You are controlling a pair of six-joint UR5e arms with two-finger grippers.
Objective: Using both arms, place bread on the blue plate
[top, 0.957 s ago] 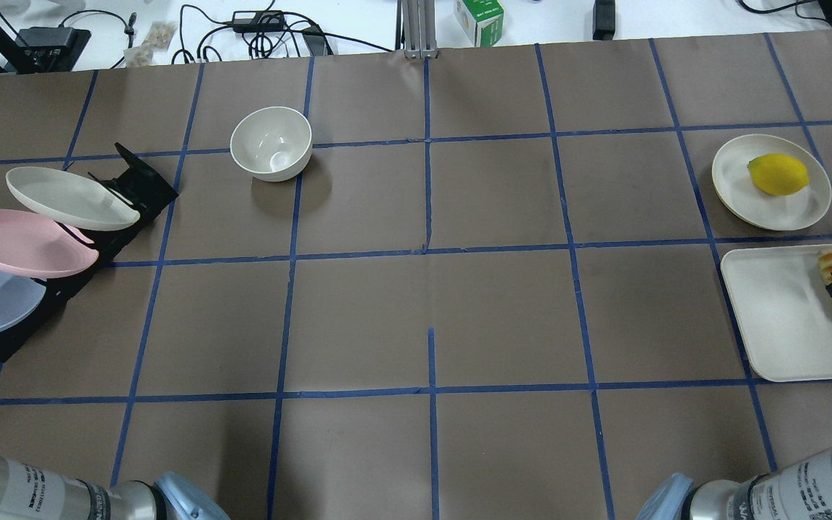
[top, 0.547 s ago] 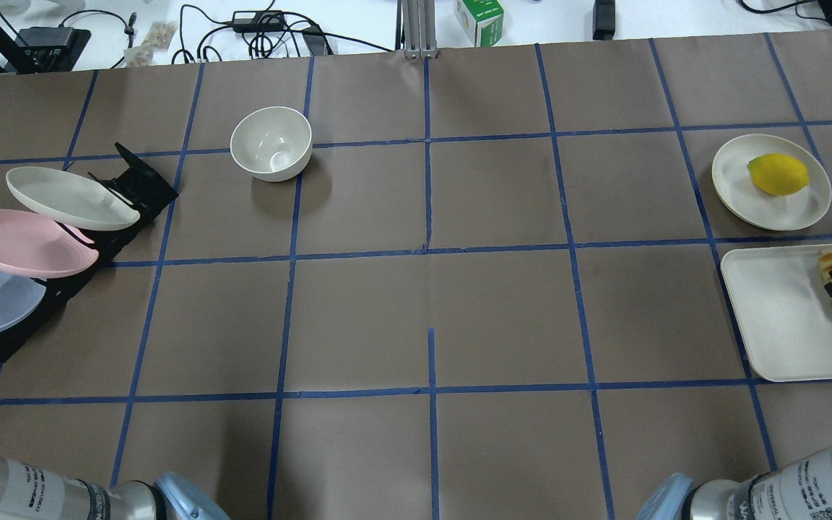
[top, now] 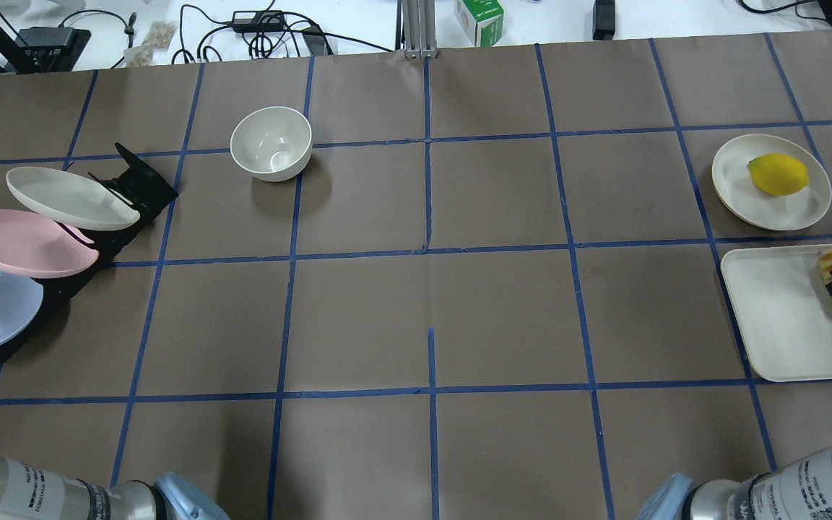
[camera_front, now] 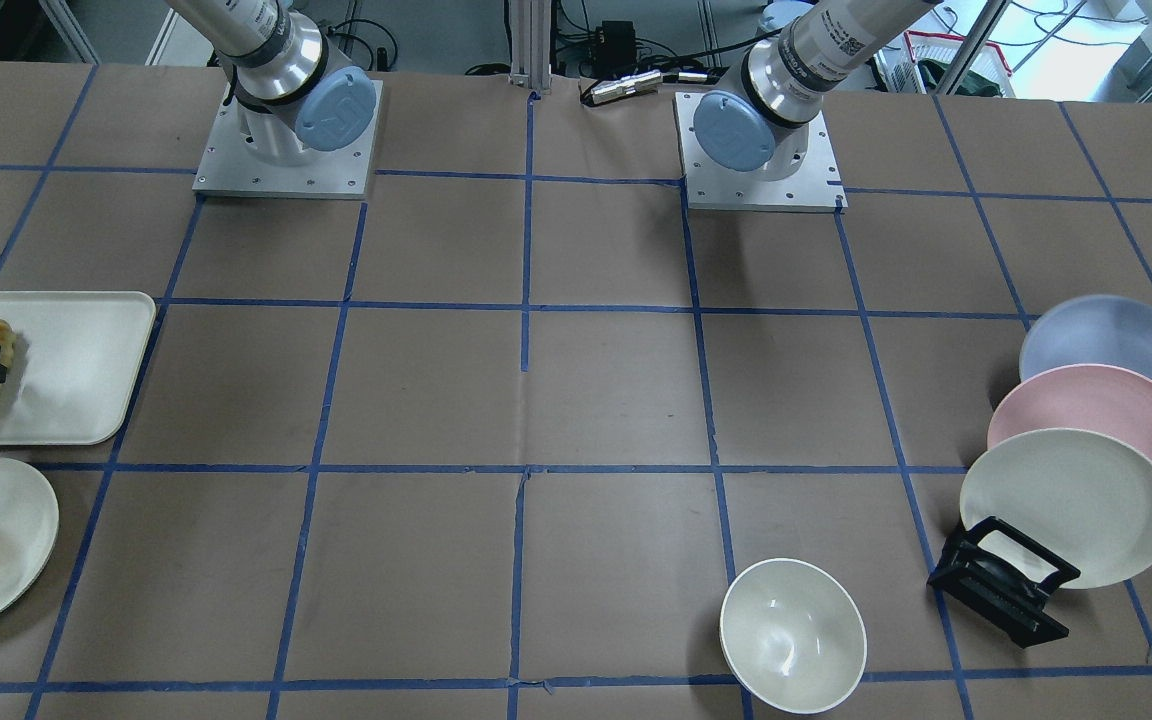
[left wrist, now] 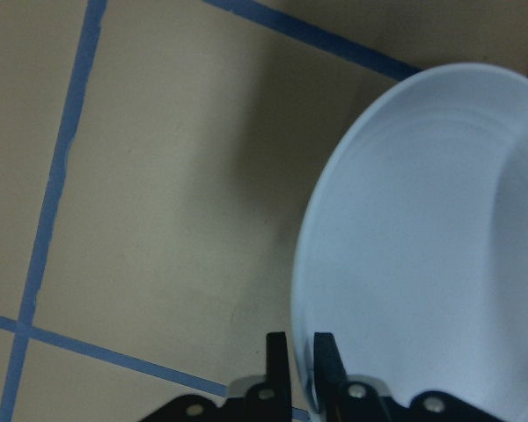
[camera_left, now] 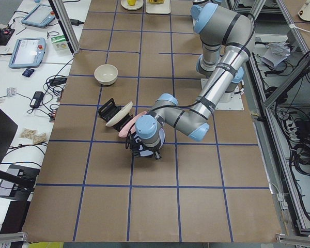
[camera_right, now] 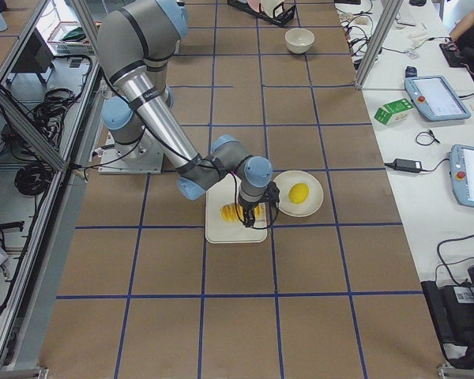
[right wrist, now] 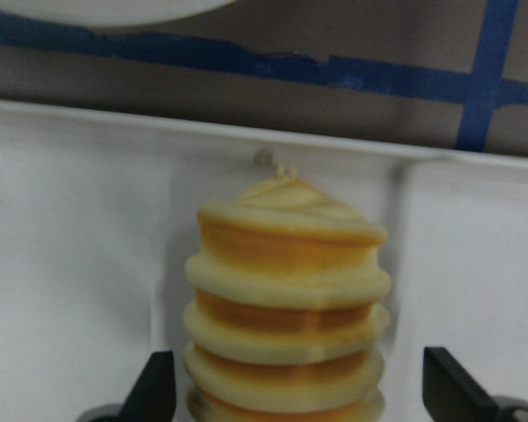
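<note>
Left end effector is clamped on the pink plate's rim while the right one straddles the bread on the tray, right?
Wrong plate: the left wrist view shows the left end effector shut on the blue plate, at its rim. The right end effector does straddle the bread on the tray, open.

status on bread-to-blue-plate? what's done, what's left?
Done: nothing placed yet. In hand: the left gripper pinches the rim of the pale lavender-blue round plate, which is at the black dish rack; the right gripper is open, straddling the ridged orange-and-yellow bread loaf lying on the white rectangular tray. Left: close on the bread, lift it, bring the plate out, set bread on plate.
</note>
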